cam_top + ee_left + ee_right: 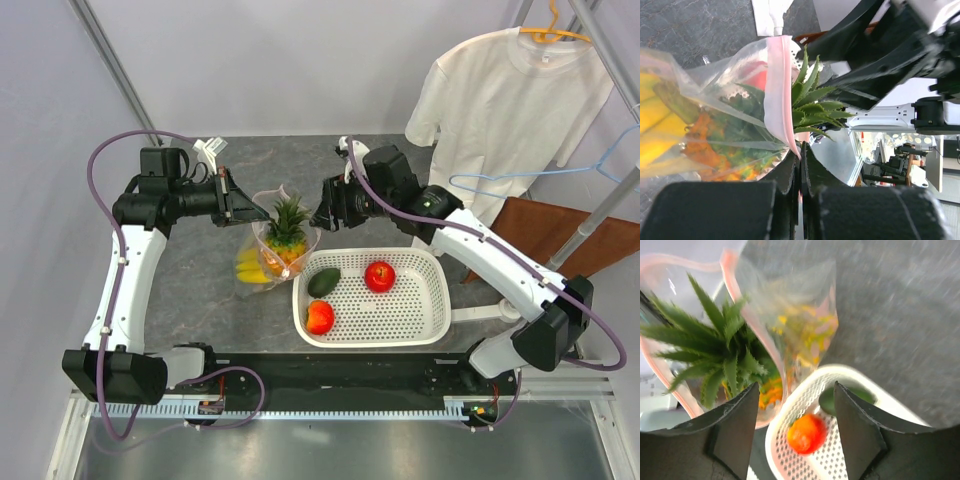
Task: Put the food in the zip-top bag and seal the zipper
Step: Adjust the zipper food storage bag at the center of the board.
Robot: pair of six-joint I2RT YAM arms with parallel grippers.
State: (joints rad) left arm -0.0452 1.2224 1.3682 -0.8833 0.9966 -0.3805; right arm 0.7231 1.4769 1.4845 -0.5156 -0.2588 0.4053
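1. White basket [420, 310], just below the right gripper [796, 390], whose jaws are parted and empty. It holds the apple [379, 276], the red-orange fruit [806, 432] and the avocado [324, 282].
2. Clear zip-top bag [262, 232] sits between both grippers, mouth open; it is blurred in the right wrist view.
3. Pineapple [288, 235] is inside, crown poking out, with the banana bunch [250, 268] beneath.
4. Left gripper [801, 150] is clenched on the pink zipper [777, 90].
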